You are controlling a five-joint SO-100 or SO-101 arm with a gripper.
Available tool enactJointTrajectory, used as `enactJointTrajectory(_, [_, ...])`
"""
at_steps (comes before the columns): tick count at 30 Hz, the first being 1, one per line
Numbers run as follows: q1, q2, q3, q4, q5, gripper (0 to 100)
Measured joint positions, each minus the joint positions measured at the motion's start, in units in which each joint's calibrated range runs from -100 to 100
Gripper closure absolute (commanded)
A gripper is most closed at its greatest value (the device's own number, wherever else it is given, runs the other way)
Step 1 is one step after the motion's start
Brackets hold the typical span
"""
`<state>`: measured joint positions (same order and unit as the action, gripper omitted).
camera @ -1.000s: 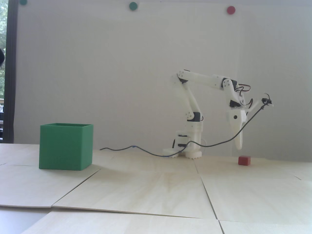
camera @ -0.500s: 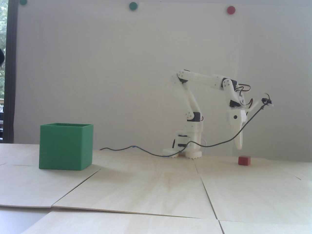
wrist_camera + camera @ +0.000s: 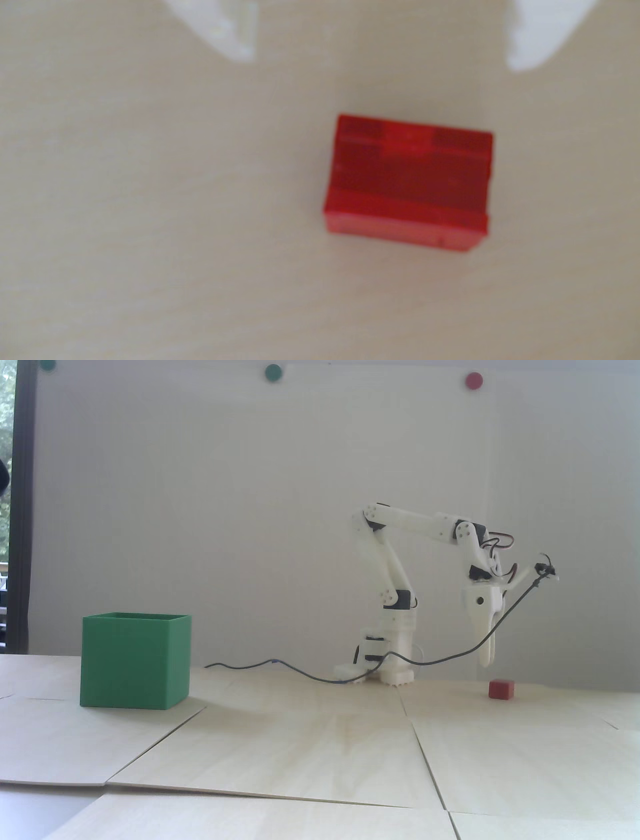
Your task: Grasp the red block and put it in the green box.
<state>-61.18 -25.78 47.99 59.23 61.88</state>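
Note:
The small red block [image 3: 501, 689] lies on the pale wooden table at the right of the fixed view. My white gripper [image 3: 486, 660] points down just above it and slightly to its left, clear of it. In the wrist view the red block [image 3: 408, 181] sits below the open gripper [image 3: 381, 64], whose two white fingertips [image 3: 242, 52] stand wide apart with only bare table between them. The green box [image 3: 135, 660] stands far off at the left of the fixed view, open at the top.
A black cable [image 3: 310, 672] trails over the table from the arm's base [image 3: 397, 672] toward the left, and another stretch hangs by the gripper. Wooden panels with seams [image 3: 425, 760] cover the table. Round coloured dots [image 3: 473, 380] are on the wall.
The gripper has turned slightly and shifted a little to the left above the block. Block and box have not moved.

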Motion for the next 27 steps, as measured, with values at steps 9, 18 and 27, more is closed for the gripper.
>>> enactJointTrajectory(9, [3.7,0.0,0.0,-1.5,0.0,74])
enactJointTrajectory(18, [4.3,0.0,3.7,-5.7,0.0,74])
enactJointTrajectory(27, [4.3,0.0,4.2,-8.3,0.0,74])
